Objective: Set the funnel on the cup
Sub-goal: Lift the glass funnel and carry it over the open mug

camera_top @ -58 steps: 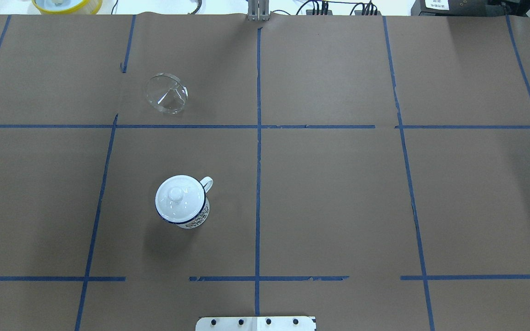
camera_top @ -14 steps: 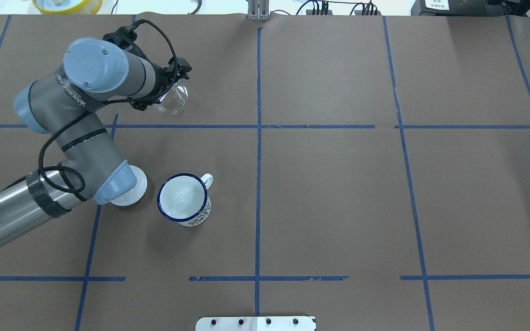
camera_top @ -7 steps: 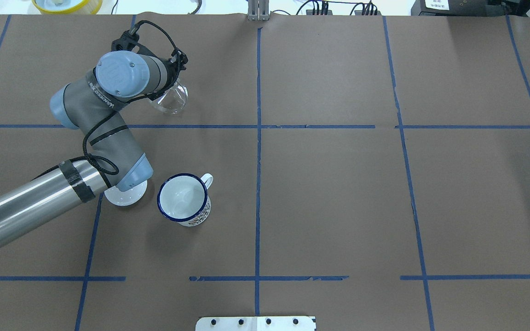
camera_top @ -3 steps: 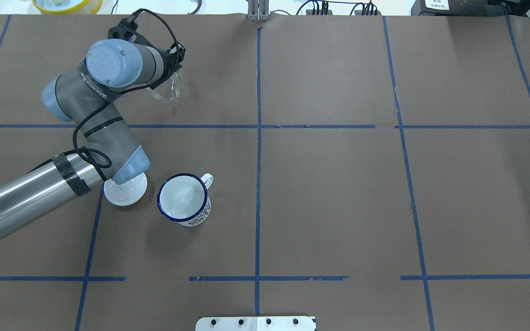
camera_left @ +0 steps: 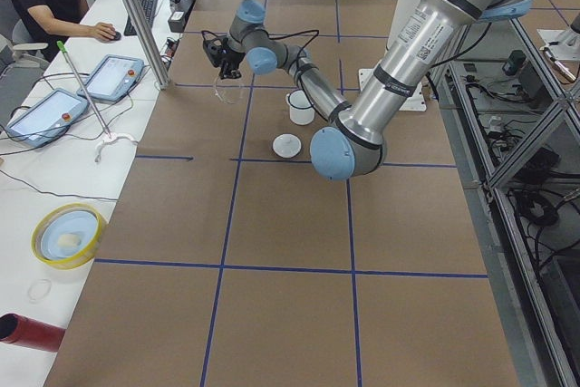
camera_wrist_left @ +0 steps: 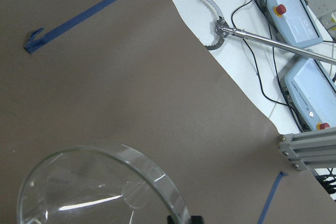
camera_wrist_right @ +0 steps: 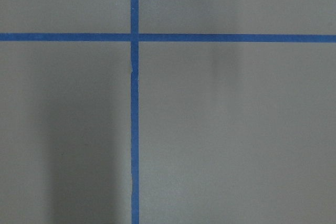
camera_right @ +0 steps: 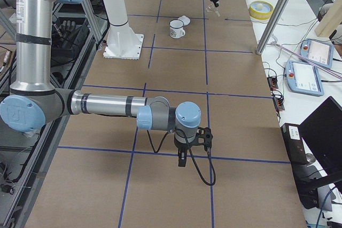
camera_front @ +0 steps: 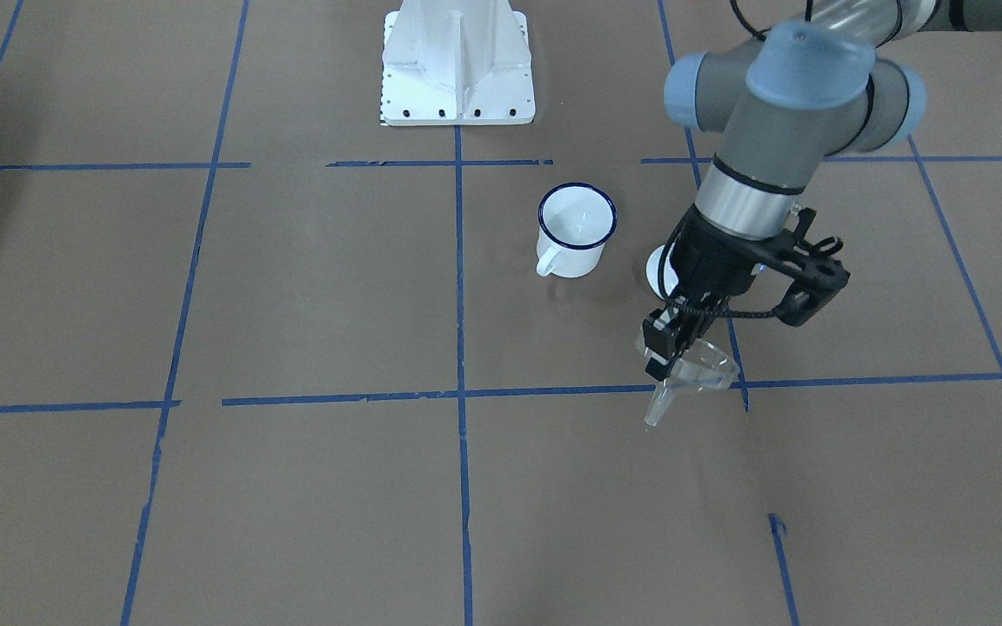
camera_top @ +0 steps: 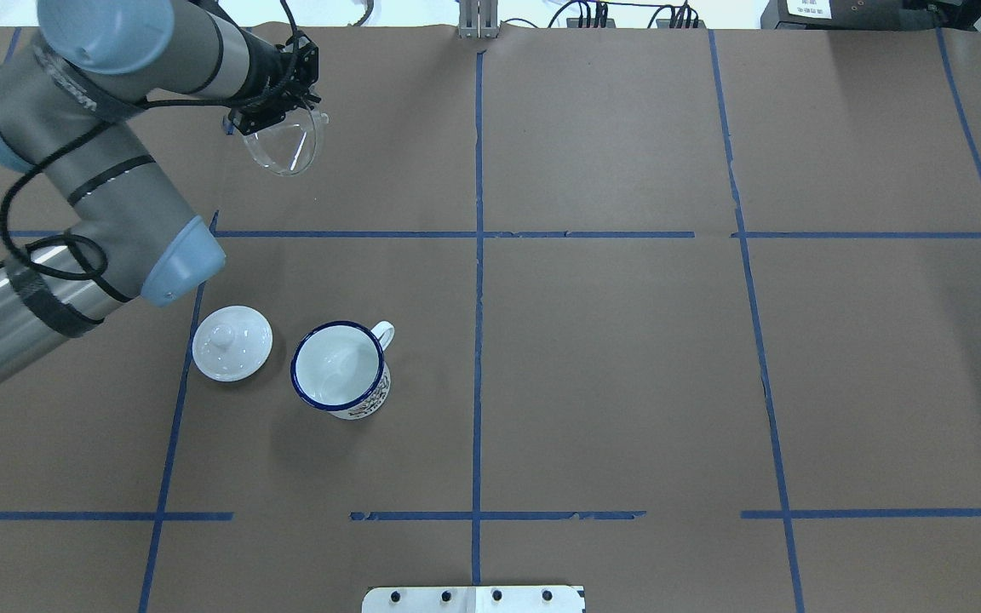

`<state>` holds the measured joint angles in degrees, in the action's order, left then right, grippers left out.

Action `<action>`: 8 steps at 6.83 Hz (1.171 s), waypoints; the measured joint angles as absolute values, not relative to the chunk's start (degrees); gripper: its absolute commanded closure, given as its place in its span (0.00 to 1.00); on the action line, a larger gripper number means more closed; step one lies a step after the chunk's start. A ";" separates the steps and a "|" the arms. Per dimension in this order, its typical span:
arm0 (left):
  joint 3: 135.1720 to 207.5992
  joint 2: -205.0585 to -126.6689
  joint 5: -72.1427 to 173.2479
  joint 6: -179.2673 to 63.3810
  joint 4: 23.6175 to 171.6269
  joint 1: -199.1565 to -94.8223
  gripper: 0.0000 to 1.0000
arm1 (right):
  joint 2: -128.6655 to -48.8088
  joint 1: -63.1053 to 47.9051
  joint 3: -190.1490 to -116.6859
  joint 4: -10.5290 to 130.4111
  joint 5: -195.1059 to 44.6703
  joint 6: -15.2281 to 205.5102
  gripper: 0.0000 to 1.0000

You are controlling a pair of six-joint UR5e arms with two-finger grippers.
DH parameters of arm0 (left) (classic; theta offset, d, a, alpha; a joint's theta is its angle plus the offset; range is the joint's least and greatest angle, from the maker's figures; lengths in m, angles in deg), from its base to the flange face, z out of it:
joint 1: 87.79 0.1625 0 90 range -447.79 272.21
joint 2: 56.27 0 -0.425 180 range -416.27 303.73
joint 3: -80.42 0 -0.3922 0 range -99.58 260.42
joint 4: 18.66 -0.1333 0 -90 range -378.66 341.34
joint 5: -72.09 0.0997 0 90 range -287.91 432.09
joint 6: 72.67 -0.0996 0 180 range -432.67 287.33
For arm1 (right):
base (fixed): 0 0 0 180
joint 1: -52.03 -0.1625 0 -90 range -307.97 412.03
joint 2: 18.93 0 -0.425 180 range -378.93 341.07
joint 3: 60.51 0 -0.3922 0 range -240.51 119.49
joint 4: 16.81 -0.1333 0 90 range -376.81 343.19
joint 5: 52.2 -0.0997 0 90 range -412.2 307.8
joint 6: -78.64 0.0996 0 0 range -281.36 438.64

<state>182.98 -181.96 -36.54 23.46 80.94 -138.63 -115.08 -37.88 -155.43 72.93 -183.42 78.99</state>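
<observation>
The clear funnel (camera_top: 283,151) hangs above the table at the far left, tilted, its stem pointing down in the front-facing view (camera_front: 691,372). My left gripper (camera_top: 272,120) is shut on its rim; the rim also fills the bottom of the left wrist view (camera_wrist_left: 100,187). The white cup (camera_top: 341,369) with a blue rim stands open and upright nearer the robot (camera_front: 577,228), apart from the funnel. My right gripper (camera_right: 181,162) shows only in the exterior right view, low over bare paper; I cannot tell if it is open or shut.
The round white knobbed lid (camera_top: 232,342) lies on the table just left of the cup. The white robot base plate (camera_front: 456,65) stands at the near edge. A yellow bowl (camera_top: 124,8) and tablets (camera_left: 109,77) sit on the side bench beyond the paper.
My left gripper has lifted the funnel off the table. The arm's elbow has swung away, and the lid now shows whole.
</observation>
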 measured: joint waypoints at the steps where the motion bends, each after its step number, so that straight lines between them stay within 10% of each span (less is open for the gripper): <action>1: 191.07 -182.09 -38.65 19.60 69.58 -138.80 1.00 | -115.08 -37.88 -155.43 72.93 -183.42 78.99 0.00; 4: 201.89 -184.28 -37.93 16.15 49.15 -128.25 1.00 | -115.08 -37.88 -155.43 72.93 -183.42 78.99 0.00; 8: 199.04 -188.68 -26.26 15.71 38.95 -113.82 1.00 | -115.08 -37.88 -155.43 72.93 -183.42 78.99 0.00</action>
